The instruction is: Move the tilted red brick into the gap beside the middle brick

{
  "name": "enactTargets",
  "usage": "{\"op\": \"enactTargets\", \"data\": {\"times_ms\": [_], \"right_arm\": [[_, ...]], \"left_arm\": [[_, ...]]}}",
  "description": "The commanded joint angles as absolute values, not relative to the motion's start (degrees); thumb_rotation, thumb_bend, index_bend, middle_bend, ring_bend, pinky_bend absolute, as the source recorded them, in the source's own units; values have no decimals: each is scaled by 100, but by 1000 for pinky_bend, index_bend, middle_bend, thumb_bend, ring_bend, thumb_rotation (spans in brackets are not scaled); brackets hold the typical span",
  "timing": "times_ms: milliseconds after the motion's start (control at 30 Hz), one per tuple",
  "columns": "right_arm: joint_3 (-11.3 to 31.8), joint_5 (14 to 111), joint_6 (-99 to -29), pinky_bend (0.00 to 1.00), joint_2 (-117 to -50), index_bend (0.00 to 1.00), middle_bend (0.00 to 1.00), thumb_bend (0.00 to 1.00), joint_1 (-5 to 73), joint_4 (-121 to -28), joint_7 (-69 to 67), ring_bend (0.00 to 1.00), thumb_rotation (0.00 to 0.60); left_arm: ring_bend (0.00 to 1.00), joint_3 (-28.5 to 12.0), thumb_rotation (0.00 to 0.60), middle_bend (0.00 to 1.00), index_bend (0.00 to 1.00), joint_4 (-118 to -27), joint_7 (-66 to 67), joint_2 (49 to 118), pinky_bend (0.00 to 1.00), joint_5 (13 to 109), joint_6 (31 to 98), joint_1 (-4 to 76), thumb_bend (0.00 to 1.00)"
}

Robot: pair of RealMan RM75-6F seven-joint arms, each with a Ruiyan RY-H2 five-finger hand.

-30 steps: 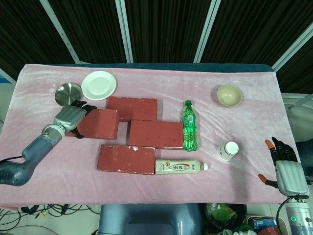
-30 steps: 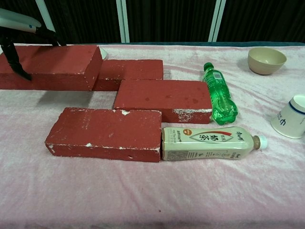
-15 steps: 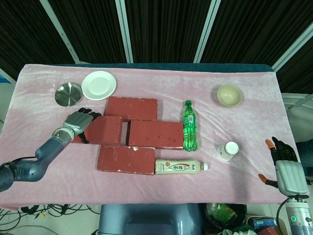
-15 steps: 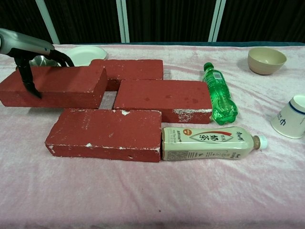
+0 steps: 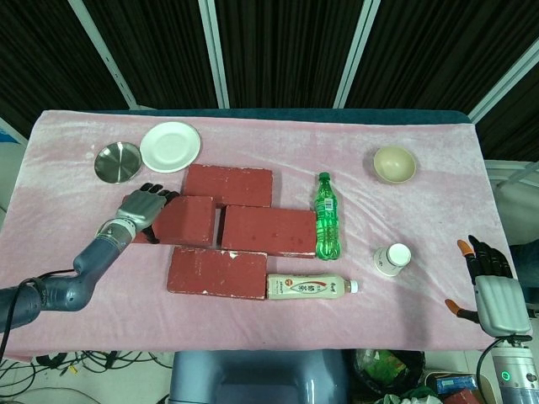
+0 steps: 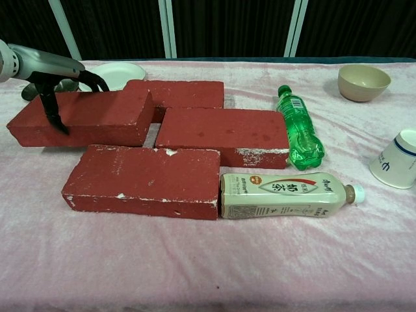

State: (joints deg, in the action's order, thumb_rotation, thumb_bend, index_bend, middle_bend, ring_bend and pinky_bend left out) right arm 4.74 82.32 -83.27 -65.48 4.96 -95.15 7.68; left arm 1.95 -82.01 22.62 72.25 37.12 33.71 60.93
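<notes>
My left hand (image 5: 143, 209) grips the left end of the red brick (image 5: 187, 220), fingers over its top and thumb down its front face (image 6: 52, 110). That brick (image 6: 91, 117) lies nearly level, left of the middle brick (image 5: 268, 230), with a narrow slot between their ends. It sits in front of the back brick (image 5: 229, 185) and behind the front brick (image 5: 217, 273). My right hand (image 5: 493, 290) hangs off the table's lower right corner, fingers apart and holding nothing.
A green bottle (image 5: 327, 217) lies against the middle brick's right end. A milk tea bottle (image 5: 307, 287) lies against the front brick. A paper cup (image 5: 392, 258) and bowl (image 5: 394, 164) stand to the right; a white plate (image 5: 170, 146) and metal dish (image 5: 117, 162) sit behind my left hand.
My left hand has carried the brick rightward and down, from tilted and raised at the far left to nearly level beside the middle brick. The right hand has not moved.
</notes>
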Motion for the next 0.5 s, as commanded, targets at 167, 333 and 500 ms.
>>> {"op": "enactTargets", "data": {"times_ms": [167,333,500], "right_arm": [[474,8229,-8326,78,-6544,0,0,42,496,-9517,767,0,600],[471,8224,-8320,78,-6541,0,0,42,497,-9522,770,0,600],[473,8222,-8320,78,-6536,0,0,42,498,-9525,766,0,600]], "left_arm": [[0,272,600,273,253,-8213,2403,7357,0,3519,3400,6229,305],[0,339,600,273,252,-8245,2511,7417,0,3352,3406,6348,305],[0,372,600,267,250,-8232,2616,7514,0,3160,3531,6442,299]]}}
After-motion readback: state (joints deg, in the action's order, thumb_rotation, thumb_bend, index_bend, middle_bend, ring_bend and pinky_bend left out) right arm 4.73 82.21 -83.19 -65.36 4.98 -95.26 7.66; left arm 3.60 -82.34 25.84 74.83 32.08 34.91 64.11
